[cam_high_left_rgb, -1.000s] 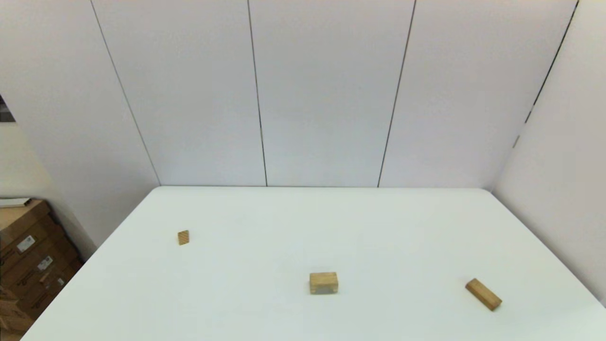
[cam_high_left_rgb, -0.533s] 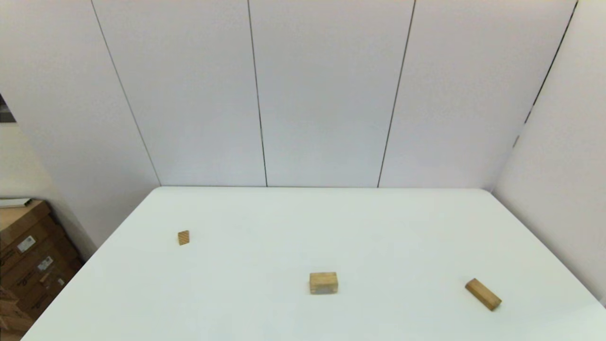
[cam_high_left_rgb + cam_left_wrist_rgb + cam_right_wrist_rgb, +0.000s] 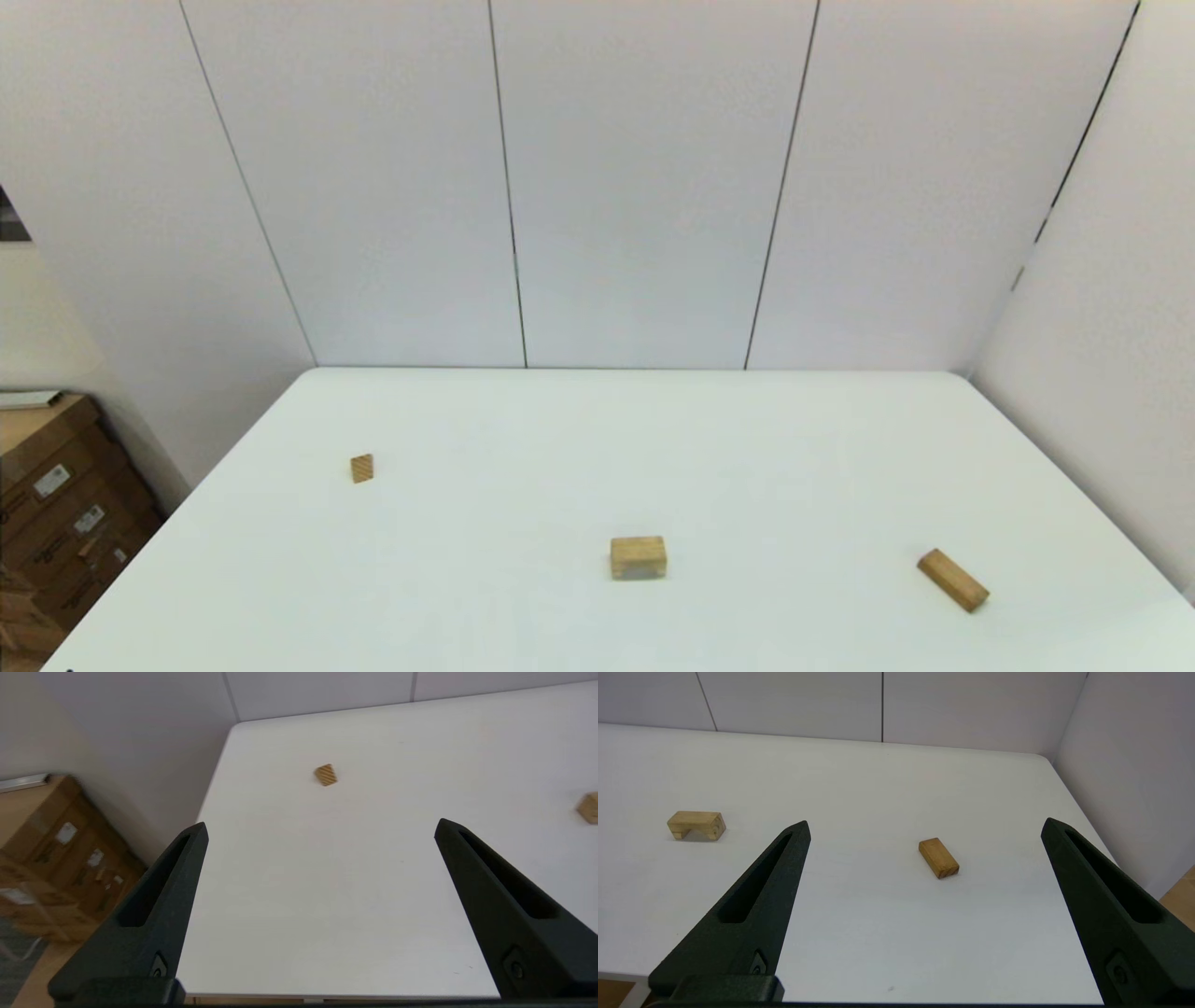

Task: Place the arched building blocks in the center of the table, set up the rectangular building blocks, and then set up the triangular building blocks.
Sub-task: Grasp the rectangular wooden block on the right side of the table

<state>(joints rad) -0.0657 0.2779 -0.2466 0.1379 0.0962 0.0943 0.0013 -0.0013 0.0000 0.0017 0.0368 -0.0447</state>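
The arched block [image 3: 639, 557] rests on its feet near the middle front of the white table [image 3: 597, 439], also visible in the right wrist view [image 3: 696, 825] and at the picture's edge in the left wrist view [image 3: 589, 808]. The rectangular bar [image 3: 952, 580] lies flat at the front right [image 3: 939, 857]. The small triangular block [image 3: 362, 468] sits far left [image 3: 326, 774]. My left gripper [image 3: 320, 828] hangs open over the table's near left edge, empty. My right gripper [image 3: 924, 828] is open over the near right edge, empty. Neither arm appears in the head view.
Stacked cardboard boxes [image 3: 56, 509] stand on the floor beside the table's left side [image 3: 60, 858]. White wall panels [image 3: 597, 187] close off the back and right of the table.
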